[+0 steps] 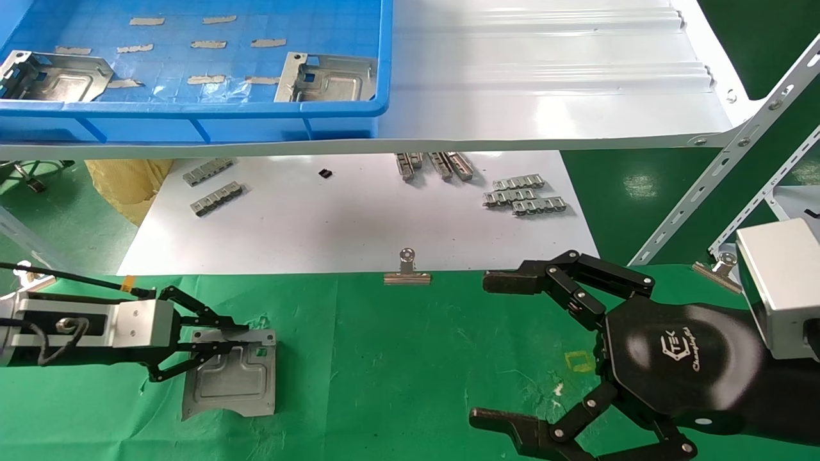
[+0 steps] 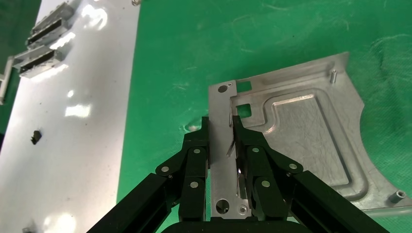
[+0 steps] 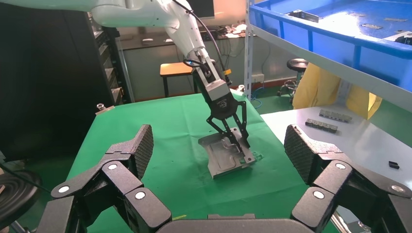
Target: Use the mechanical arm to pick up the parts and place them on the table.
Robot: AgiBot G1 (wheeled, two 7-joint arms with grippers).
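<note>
The left gripper [image 1: 246, 338], thin black link fingers on a silver-grey block, is pinched on a bent-up tab of one part [image 1: 232, 378]. That part is a silvery stamped sheet-metal plate with an embossed rectangle, square cut-outs and one curved edge, and it is tilted up off the table [image 1: 410, 371] under and just beyond the fingertips. In the left wrist view the two fingers [image 2: 198, 155] stand close either side of the thin upright tab along the plate's [image 2: 296, 131] edge.

The right gripper [image 1: 506, 349], glossy black with a white logo and chunky jointed links, hovers over the table well apart from the left one, its fingers spread wide with nothing between them. Its ribbed pads [image 3: 142, 145] frame the far-off left gripper [image 3: 233, 141] and plate [image 3: 224, 158].

The table is wrinkled green cloth with a small yellow square outline [image 1: 580, 360] just beside the right gripper.

Three parts show in all: one at the left gripper, two more [image 1: 54, 77] [image 1: 330, 78] in the blue plastic crate [image 1: 192, 109] on the upper shelf beyond both grippers.

On the glossy white board [image 1: 352, 224] past the cloth lie grey ridged metal strips [image 1: 524, 195] in several small clusters. Several silver binder clips show, among them one [image 1: 407, 269] on the board's near edge between the grippers, one [image 1: 719, 267] by the right wrist.
</note>
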